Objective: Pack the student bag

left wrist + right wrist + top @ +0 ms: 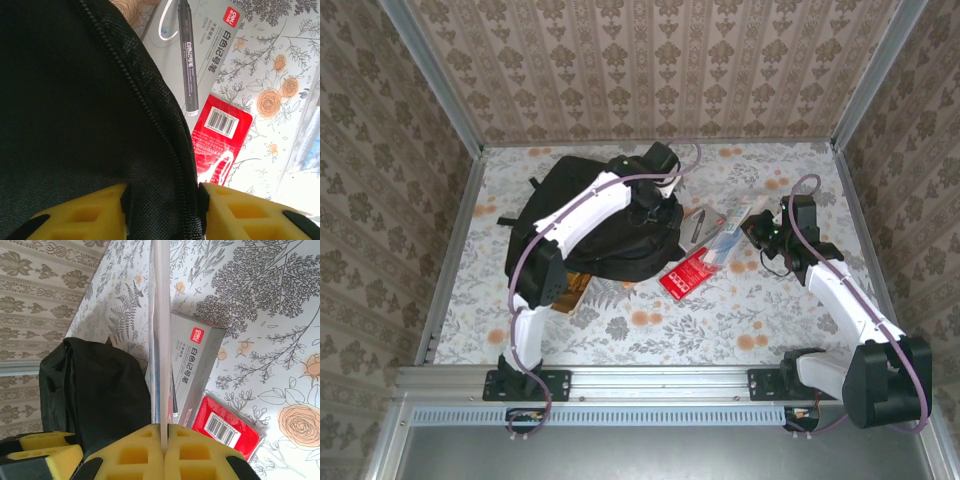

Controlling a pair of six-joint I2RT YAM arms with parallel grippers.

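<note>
When viewed from above, hard to miss the big black soft fabric backpack (570, 195), slumped across the upper left-centre of the frame on the floral-print table top (720, 320). Way bigger than anything else lying around.

Left claw (645, 208) parked right on the backpack's right-hand edge, about centre frame. In the left wrist view it's partly closed, with yellow foam pads (95, 215) at the bottom of the frame either side of a ridge of fabric and the zip line running up between them. Looks like a pinch on that edge, probably to hold the mouth up.

Right claw (760, 238) over at right-centre, apart from the backpack. Jaws squeezed fully together on a thin pale flat sheet-like thing (161, 340), seen edge-on; can't tell what exactly.

Key bit for the next move: backpack off to the left of the right claw. Long edge of the held thing heading straight up the right wrist frame, with black fabric left of that line rather than dead ahead. So probably needs a swing leftward before sliding in lengthwise. Left arm obviously nearer, but busy with the fabric, so loading likely down to the right.

Between the two claws: grey-white cardboard marker box (725, 222), then glossy red packet with a barcode (686, 272) lower left of it, just beside the backpack. Just a picture printed on the marker box: dark grey marker pen (187, 55), upper middle of the left wrist view, near the zip.
</note>
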